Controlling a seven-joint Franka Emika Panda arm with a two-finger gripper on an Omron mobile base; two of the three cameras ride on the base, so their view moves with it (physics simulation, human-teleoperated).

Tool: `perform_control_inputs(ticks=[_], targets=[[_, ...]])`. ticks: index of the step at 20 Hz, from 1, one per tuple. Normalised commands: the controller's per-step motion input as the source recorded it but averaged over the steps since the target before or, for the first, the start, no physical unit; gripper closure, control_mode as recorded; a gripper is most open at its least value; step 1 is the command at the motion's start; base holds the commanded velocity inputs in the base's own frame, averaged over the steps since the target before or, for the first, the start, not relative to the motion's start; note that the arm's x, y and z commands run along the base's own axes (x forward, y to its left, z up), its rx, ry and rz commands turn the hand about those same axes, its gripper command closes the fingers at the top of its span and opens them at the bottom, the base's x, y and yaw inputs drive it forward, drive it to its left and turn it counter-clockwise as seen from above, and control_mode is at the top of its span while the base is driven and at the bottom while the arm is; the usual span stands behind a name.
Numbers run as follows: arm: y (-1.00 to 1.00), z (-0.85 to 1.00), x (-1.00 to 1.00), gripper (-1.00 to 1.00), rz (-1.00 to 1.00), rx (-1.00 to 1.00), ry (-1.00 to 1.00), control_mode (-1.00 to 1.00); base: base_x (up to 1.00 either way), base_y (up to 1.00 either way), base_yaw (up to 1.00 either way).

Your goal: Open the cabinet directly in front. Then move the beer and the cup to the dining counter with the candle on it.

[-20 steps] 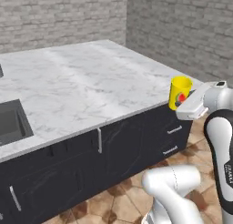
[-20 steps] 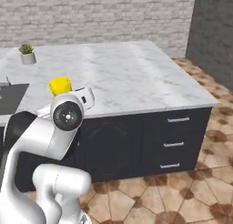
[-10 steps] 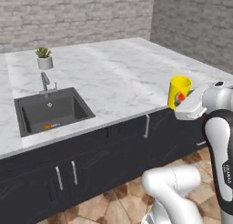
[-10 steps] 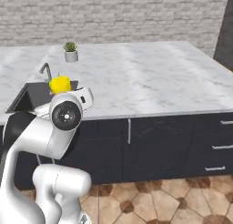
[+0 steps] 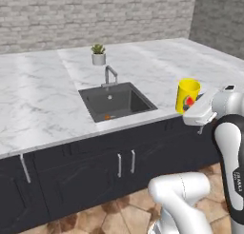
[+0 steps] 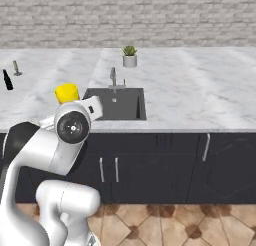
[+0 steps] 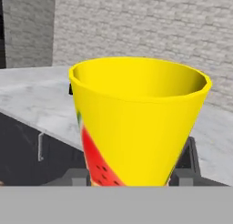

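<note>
The white arm rises from the base, bends at a dark elbow joint and reaches forward with its wrist roughly level. The claw (image 7: pixel 132 175) points forward, its two dark fingers (image 7: pixel 184 166) closed upon the upright cup (image 7: pixel 136 123).

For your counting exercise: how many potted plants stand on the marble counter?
1. The plant stands behind the sink, beyond the faucet; the right base view shows the same one. Others could be outside the frames.
</note>
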Motion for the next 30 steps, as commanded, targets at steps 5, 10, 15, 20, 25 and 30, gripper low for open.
perform_control_inputs(ticks=[5,10,15,20,25,30], targets=[[0.00,0.00,0.00,1.00,0.00,0.00,0.00,1.00,-0.05,1.00,0.24],[0.00,0.00,0.00,1.00,0.00,0.00,0.00,1.00,0.12,1.00,0.22],[0.00,0.00,0.00,1.00,0.00,0.00,0.00,1.00,0.59,1.00,0.04],[0.00,0.00,0.00,1.00,0.00,0.00,0.00,1.00,1.00,0.48,-0.06],[0.00,0.00,0.00,1.00,0.00,0.00,0.00,1.00,0.85,-0.18,0.04],[0.00,0.00,0.00,1.00,0.00,0.00,0.00,1.00,0.11,-0.05,0.02]])
